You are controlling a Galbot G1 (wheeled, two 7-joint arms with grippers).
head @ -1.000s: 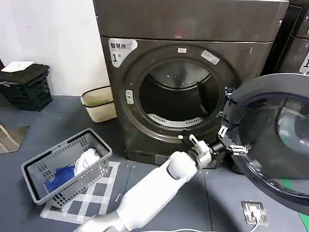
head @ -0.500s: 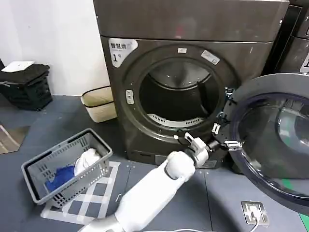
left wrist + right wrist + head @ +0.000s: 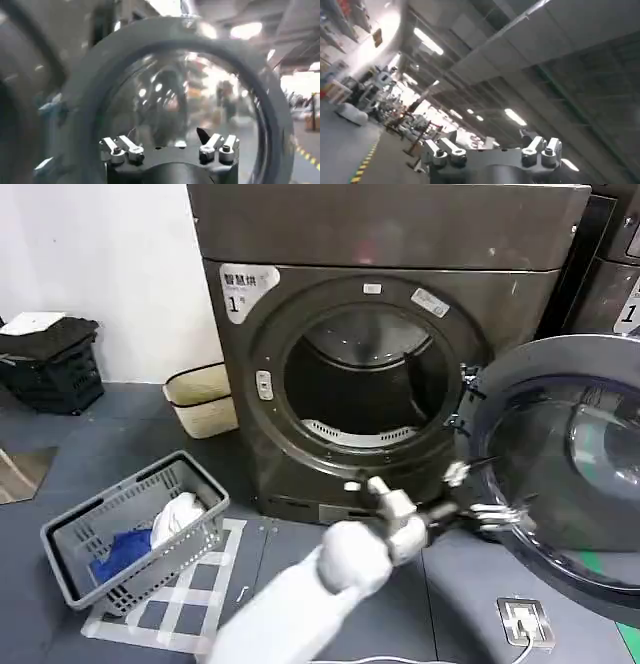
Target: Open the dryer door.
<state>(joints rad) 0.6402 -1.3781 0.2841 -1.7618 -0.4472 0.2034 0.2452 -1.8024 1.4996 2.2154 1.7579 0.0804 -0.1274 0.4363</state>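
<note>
Dryer door swung open, left gripper at its rim

The dryer door is seen standing wide open at the right of the frame, beside the exposed drum opening. The left gripper is held at the door's lower left rim, fingers spread apart. A laundry basket sits at lower left.

Dryer door cut off at right edge. Left pincer blurry by door rim, fingers spread wide. Neighbour machine cut off.
</note>
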